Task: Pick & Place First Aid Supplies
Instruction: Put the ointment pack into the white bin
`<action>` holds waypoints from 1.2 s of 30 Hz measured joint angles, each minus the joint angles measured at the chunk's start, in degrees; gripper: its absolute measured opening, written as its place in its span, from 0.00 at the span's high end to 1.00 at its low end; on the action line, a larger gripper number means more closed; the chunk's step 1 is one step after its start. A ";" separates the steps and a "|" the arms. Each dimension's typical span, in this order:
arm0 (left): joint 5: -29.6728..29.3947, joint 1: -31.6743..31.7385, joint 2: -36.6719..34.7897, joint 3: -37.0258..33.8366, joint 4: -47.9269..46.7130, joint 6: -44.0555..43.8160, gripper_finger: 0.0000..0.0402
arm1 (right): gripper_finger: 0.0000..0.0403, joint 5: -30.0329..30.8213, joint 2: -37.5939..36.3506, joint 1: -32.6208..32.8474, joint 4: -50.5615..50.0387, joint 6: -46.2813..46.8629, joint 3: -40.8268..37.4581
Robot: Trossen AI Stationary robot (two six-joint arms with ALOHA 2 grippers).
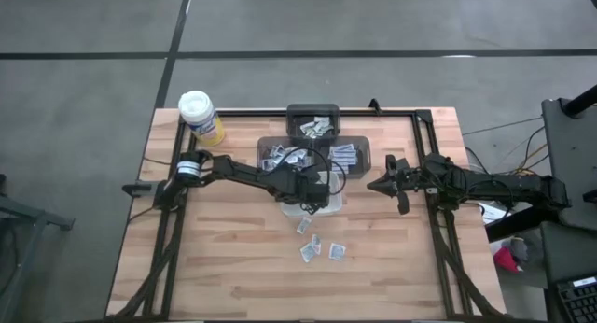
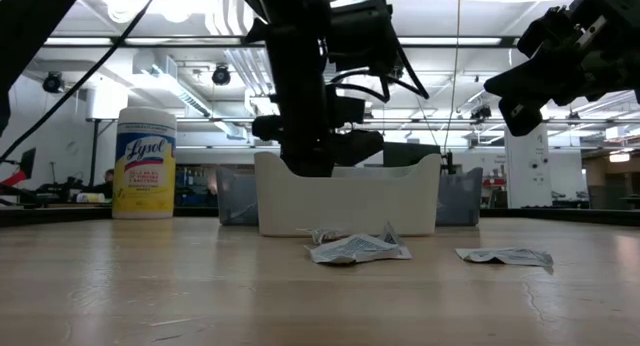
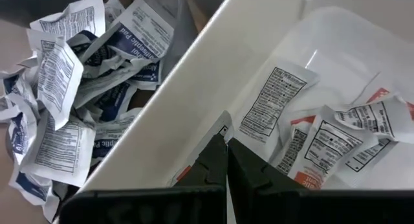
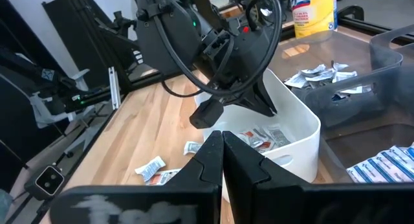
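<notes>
My left gripper (image 3: pixel 226 149) is over the white dish (image 1: pixel 328 207), at its rim (image 3: pixel 194 81), and is shut on a small white packet with reddish print. Several packets (image 3: pixel 336 140) lie inside the dish. Four more packets (image 1: pixel 311 251) lie flat on the table nearer than the dish; some of them show in the low view (image 2: pixel 355 249). My right gripper (image 4: pixel 222 141) is shut and empty. It hangs above the table to the right of the dish (image 1: pixel 378 185). My left gripper pinches a small packet between its two fingers. Only the packet's edge (image 3: pixel 221 128) and a reddish corner (image 3: pixel 184 173) show beside the fingers. The fingers come from above, pointing down into the dish. The packet is clear of the dish's floor.
Two grey bins hold heaps of packets (image 3: pixel 65 88) beyond the dish (image 1: pixel 280 156) (image 1: pixel 350 155). A dark bin (image 1: pixel 312 123) stands at the far edge. A yellow canister with a white lid (image 1: pixel 201 116) stands far left. Bare wood lies near the front edge.
</notes>
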 joint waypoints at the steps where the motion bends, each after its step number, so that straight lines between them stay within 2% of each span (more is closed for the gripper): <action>1: -0.02 0.00 0.00 -0.16 0.20 -0.03 1.00 | 0.98 0.00 0.00 0.00 0.00 0.00 0.00; 14: 0.08 0.04 -0.04 -1.34 3.13 -0.19 1.00 | 0.98 0.00 0.00 0.00 0.00 0.00 0.00; 28: 3.45 0.04 -0.09 -2.92 4.96 -0.17 1.00 | 0.98 -0.01 0.00 0.00 0.00 0.00 0.00; 32: 3.49 0.04 -0.09 -3.17 5.21 -0.28 0.96 | 0.98 -0.02 0.00 0.02 0.00 0.00 0.00; 36: 3.56 0.04 -0.09 -2.99 5.16 -0.30 0.87 | 0.98 -0.02 0.00 0.02 0.02 0.00 0.00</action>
